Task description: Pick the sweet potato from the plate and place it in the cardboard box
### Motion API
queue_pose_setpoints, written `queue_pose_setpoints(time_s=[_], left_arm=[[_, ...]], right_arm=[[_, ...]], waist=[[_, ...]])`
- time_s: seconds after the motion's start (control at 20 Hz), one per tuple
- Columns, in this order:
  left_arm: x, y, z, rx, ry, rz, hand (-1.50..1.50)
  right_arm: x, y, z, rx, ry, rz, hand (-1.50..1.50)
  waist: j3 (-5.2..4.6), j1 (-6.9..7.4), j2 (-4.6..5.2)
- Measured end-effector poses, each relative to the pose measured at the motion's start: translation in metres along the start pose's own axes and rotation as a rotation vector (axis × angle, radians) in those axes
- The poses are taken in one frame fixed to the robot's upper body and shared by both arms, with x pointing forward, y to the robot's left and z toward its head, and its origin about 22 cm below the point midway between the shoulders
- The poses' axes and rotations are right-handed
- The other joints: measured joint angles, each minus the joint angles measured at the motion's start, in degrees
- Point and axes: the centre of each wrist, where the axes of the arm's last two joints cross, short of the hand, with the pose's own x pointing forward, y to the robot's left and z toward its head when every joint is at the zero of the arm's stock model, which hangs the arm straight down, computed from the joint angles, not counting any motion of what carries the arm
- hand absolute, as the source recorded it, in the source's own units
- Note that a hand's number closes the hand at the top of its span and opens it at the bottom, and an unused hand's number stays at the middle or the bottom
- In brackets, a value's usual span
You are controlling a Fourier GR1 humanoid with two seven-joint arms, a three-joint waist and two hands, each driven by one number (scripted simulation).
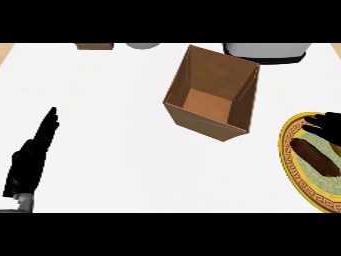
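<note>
Lying lengthwise on the plate (300,172), the sweet potato (315,158) is a dark reddish-brown, elongated piece slanting from upper left to lower right across the pale green centre. That plate has a yellow rim with a dark patterned band, and its right part is cut off by the view's edge. The right hand (340,129) hangs over the plate's upper right part, just beside the sweet potato's upper end; its fingers spread apart and point left, curled round nothing, and whether any fingertip touches the sweet potato cannot be told. Most of that hand runs out of view on the right.

Left of the plate and a little above it stands the cardboard box (211,95), open at the top, its brown walls and lighter floor showing, with nothing inside that can be seen. It is tilted in the view and stands apart from the plate.

All of this rests on a white counter top (114,130), with strips of light wood showing at the far corners. Far left of the plate, near the lower edge, the left hand (31,159) rests open, fingers straight and together, pointing up.

Beyond the box, along the far edge, three things are cut off: a white vessel with a black band (267,52), a grey rounded object (141,46), and a brown block (94,46).
</note>
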Motion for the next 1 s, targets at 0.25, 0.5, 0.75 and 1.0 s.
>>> queue_pose_setpoints(time_s=[0.25,0.5,0.75,1.0], left_arm=[[-0.005,-0.004,0.000,0.002,0.000,0.000,0.00],[-0.006,-0.011,0.002,0.002,0.002,0.001,0.00],[-0.006,-0.003,0.002,-0.007,-0.001,0.005,0.00],[-0.004,-0.007,0.004,-0.003,-0.004,0.005,0.00]], right_arm=[[0.014,0.018,-0.006,0.006,0.053,0.014,-1.50],[0.014,0.026,-0.012,0.013,0.109,0.032,-1.50],[0.014,0.043,-0.015,0.019,0.132,0.041,-1.50],[0.010,0.049,-0.021,0.020,0.135,0.044,-1.50]], waist=[[0.03,0.02,0.07],[0.04,0.16,0.12],[0.05,0.16,0.11],[0.05,0.26,0.14]])
